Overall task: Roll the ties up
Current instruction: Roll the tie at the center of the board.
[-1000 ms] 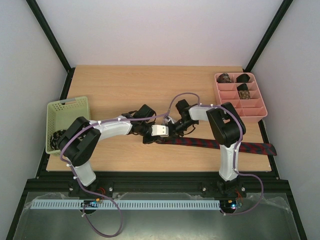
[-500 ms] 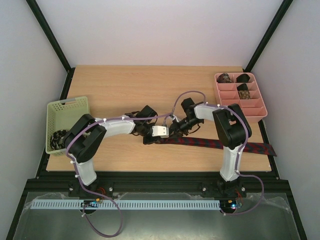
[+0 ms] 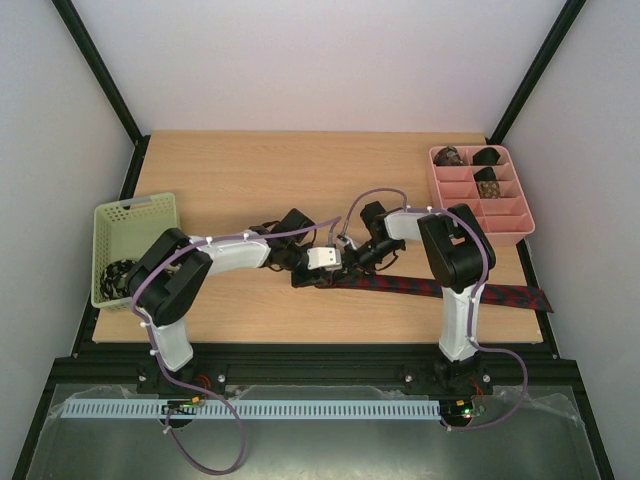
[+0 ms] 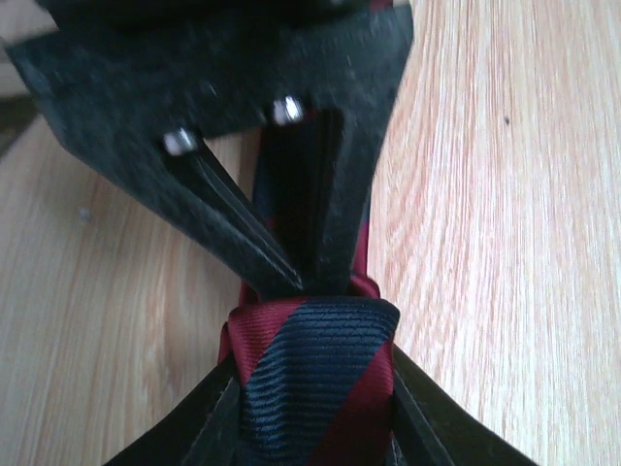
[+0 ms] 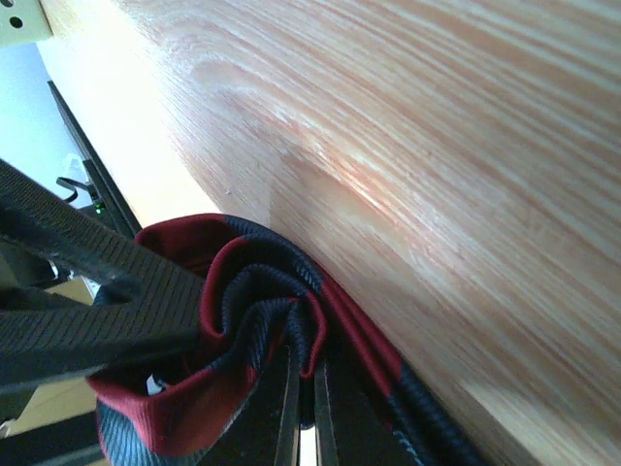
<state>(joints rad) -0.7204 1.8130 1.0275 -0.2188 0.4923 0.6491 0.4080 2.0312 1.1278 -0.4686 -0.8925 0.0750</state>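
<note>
A dark red tie with navy stripes lies along the table's near right, and its left end is wound into a small coil. In the left wrist view my left gripper is shut on that coil, one finger against each side. My right gripper comes in from the other side. Its thin fingers are shut on the innermost turn of the coil. In the top view the left gripper and the right gripper meet at mid-table. Rolled ties sit in the pink tray.
The pink divided tray stands at the back right with three coils in its far cells. A pale green mesh basket at the left edge holds a dark patterned tie. The tie's tail reaches the right table edge.
My right gripper has closed on the coil's centre. Both wrists have shifted slightly around the coil. The tie's tail has stayed where it was.
</note>
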